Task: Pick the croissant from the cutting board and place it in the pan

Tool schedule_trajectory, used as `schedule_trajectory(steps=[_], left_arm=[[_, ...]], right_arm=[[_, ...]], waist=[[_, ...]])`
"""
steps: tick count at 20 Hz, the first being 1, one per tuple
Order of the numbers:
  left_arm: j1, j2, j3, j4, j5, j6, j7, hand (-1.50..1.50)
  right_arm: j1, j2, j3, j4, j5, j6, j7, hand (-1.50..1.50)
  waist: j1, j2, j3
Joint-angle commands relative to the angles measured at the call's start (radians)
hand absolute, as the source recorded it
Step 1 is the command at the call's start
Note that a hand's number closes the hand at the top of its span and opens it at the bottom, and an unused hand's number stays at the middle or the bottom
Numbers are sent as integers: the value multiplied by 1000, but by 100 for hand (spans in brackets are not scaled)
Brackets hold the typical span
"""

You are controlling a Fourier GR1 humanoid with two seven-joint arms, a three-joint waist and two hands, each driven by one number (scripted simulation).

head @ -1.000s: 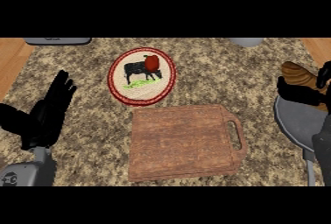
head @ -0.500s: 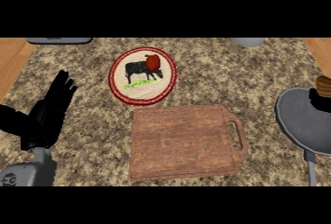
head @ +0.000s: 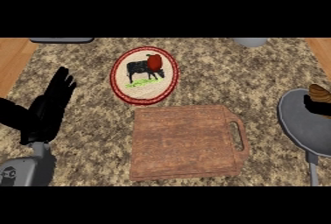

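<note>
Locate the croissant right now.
In the head view, the croissant is at the far right edge, by the top of the grey pan, with the right robot hand just below it, right of the cutting board.

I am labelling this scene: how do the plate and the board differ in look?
The plate is round; the board is rectangular with a handle slot. The plate has a red rim and a cow picture; the board is plain brown wood. The plate looks smaller than the board. Both lie flat on the counter.
</note>
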Motion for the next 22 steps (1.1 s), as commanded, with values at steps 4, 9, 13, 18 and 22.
schedule_trajectory(steps=[4,9,13,18,22], left_arm=[[18,-5,-1,-18,-7,1,-9,0],[-20,5,10,20,-6,-9,8,0],[26,-43,-19,0,-31,23,-25,0],[48,-10,17,-37,-9,10,-3,0],[1,0,31,-10,-24,33,15,0]], right_arm=[[-36,23,-112,298,-105,-61,-55,-150],[-101,-48,-162,454,-199,-33,-228,-150],[-50,1,-236,362,-322,-79,-386,-150],[-11,-20,-391,278,-545,38,-486,-150],[121,-57,-494,224,-697,212,-557,-150]], waist=[[4,1,1],[-3,0,0],[-12,-4,0],[-29,-11,0],[-53,-12,-1]])
